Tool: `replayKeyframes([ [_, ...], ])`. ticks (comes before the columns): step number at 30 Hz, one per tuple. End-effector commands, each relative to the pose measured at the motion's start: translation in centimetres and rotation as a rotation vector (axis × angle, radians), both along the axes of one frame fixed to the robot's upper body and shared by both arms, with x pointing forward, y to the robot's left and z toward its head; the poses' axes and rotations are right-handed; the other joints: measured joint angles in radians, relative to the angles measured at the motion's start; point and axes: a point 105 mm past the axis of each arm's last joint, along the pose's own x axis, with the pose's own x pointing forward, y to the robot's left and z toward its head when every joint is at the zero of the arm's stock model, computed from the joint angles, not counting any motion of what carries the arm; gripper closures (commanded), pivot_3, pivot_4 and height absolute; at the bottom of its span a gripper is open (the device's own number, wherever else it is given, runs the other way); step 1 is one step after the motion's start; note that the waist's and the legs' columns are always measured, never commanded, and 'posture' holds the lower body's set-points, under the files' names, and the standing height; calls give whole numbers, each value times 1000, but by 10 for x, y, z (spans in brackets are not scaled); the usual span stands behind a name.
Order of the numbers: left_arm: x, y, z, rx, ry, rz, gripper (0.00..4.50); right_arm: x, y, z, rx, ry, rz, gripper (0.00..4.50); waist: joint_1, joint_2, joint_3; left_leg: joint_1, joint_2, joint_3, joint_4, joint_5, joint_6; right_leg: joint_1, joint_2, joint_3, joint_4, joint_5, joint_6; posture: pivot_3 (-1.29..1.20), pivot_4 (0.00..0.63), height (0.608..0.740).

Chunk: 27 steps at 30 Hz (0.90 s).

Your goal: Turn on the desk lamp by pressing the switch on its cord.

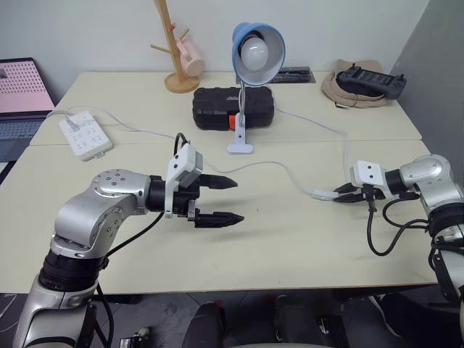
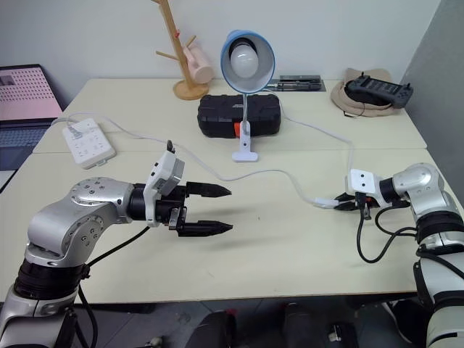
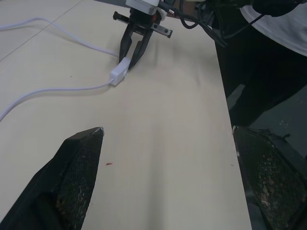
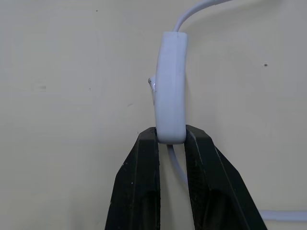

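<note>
Where the pale surface (image 1: 290, 246) lies nearest the robot, the left end effector (image 1: 220, 200) is seen hovering above it with its two black fingers spread wide and nothing between them, pointing toward the robot's right. Further right, the right end effector (image 4: 170, 139) is seen clenched on the near end of the switch (image 4: 171, 86), the two fingertips pinching the small white oblong from either side while the rest of its body projects beyond them, flat on the surface. The switch is well apart from the left end effector. From both ends of the switch the cord (image 1: 286, 172) is seen running, one stretch curving back across the surface to the base of the desk lamp (image 1: 255, 58), which stands upright near the middle with its blue shade facing forward. Just behind the lamp a black case (image 1: 214, 107) is laid, and a white power strip (image 1: 85, 134) is seen to the far left.
</note>
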Motion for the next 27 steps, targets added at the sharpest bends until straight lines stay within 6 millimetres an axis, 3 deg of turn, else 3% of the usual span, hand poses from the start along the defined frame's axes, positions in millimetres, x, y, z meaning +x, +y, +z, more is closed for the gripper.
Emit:
replayKeyframes([
  [1,4,4,4,-1,-39,24,0,2,17,23,199,21,-51,4128,1,0,0,0,0,0,0,0,0,0,0,0,0,0,0,0,150,740],
  [4,13,10,-2,-62,22,114,0,-6,46,43,487,174,-167,4128,2,1,0,0,1,-1,0,0,0,0,0,1,0,0,0,0,150,740],
  [6,15,5,0,-170,89,160,0,-21,65,55,646,308,-219,4128,4,1,0,0,2,-4,0,0,0,-1,0,1,1,0,0,0,150,740],
  [10,16,-12,5,-305,195,197,0,-44,82,67,767,441,-277,4128,22,0,0,-5,1,-9,2,0,0,-2,-2,0,0,0,0,0,150,740],
  [19,14,-43,21,-586,434,164,0,-74,99,91,877,601,-255,4128,27,0,-1,-5,-4,-9,2,0,0,-1,-3,-1,-1,1,1,0,150,740],
  [27,10,-56,32,-693,513,134,0,-83,105,95,877,629,-246,4128,26,0,-1,-4,-5,-5,2,0,0,-2,-3,-1,0,1,1,0,150,740],
])
